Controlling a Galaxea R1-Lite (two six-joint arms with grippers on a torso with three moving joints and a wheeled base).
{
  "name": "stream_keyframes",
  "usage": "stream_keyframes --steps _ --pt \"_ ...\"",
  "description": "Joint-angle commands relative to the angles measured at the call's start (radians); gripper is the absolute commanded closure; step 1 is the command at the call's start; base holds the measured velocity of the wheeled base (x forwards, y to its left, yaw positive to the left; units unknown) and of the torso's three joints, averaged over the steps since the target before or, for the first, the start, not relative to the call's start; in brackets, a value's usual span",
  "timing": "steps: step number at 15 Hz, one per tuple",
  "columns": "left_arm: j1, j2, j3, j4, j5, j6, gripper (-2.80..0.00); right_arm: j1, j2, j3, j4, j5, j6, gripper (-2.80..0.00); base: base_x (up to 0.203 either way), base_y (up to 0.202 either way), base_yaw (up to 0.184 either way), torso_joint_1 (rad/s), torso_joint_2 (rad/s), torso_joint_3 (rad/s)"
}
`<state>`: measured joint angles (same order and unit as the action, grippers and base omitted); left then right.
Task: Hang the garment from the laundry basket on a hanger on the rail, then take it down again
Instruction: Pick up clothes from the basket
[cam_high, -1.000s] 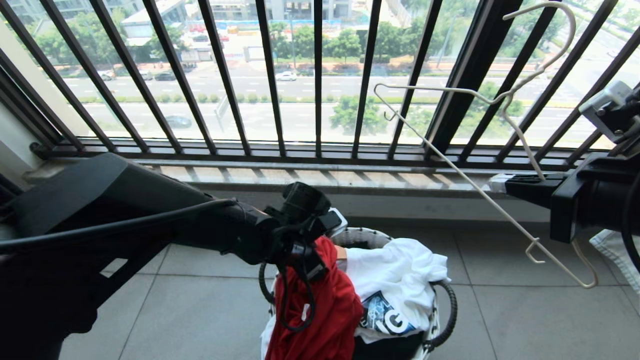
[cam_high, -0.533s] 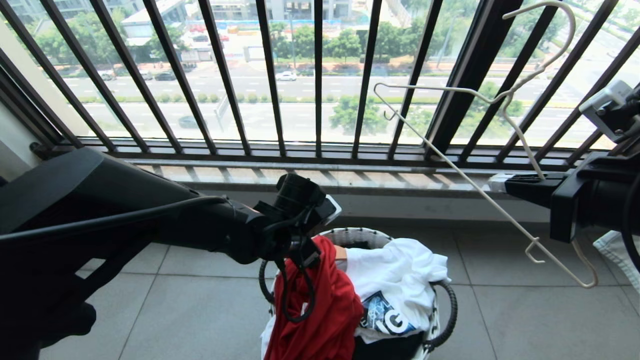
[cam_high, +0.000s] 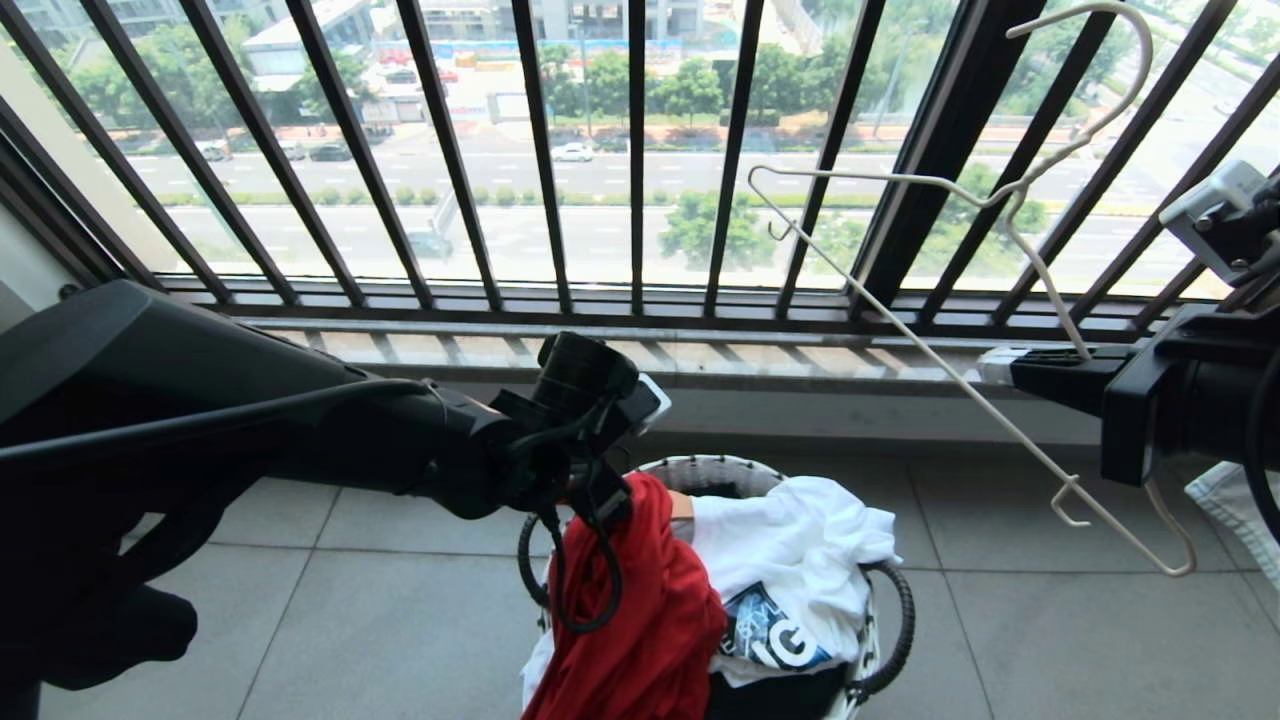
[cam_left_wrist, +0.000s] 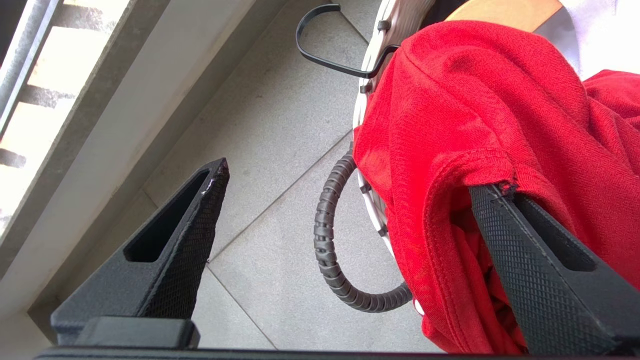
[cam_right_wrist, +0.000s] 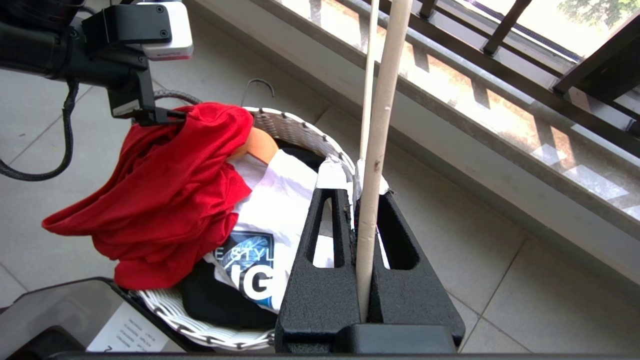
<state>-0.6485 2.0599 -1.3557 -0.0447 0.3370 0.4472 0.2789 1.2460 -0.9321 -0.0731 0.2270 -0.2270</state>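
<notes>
We see the red T-shirt draped over the basket's near-left rim, hanging lengthwise down its outside, bare floor tiles open to its left. Our left gripper stands spread wide, one finger hooked inside a fold of the shirt. Our right gripper pinches the white wire hanger, tilted, beside the window bars.

Laundry basket mostly under clothes
</notes>
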Motion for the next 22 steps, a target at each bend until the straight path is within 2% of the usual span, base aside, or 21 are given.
stream_keyframes --steps 1,11,16,18,22 --pt "-0.01 0.012 0.017 0.001 0.001 0.009 -2.8 0.0 0.0 -0.001 -0.001 0.002 -0.002 0.0 0.0 0.0 0.0 0.0 0.0 0.0" --pt "-0.04 0.042 0.046 -0.005 -0.002 0.016 -2.8 0.0 -0.002 -0.001 -0.001 0.002 -0.002 0.0 0.0 0.0 0.0 0.0 0.0 0.0" --pt "-0.04 0.079 0.044 -0.083 0.005 0.024 -2.8 0.0 -0.003 -0.001 -0.001 0.002 -0.002 0.0 0.0 0.0 0.0 0.0 0.0 0.0" --pt "-0.039 0.101 0.043 -0.119 0.071 0.04 -2.8 0.0 -0.003 -0.001 -0.001 0.002 -0.002 0.0 0.0 0.0 0.0 0.0 0.0 0.0" --pt "-0.026 0.094 0.041 -0.152 0.077 0.047 -2.8 0.0 -0.003 -0.001 -0.001 0.002 -0.002 0.0 0.0 0.0 0.0 0.0 0.0 0.0"
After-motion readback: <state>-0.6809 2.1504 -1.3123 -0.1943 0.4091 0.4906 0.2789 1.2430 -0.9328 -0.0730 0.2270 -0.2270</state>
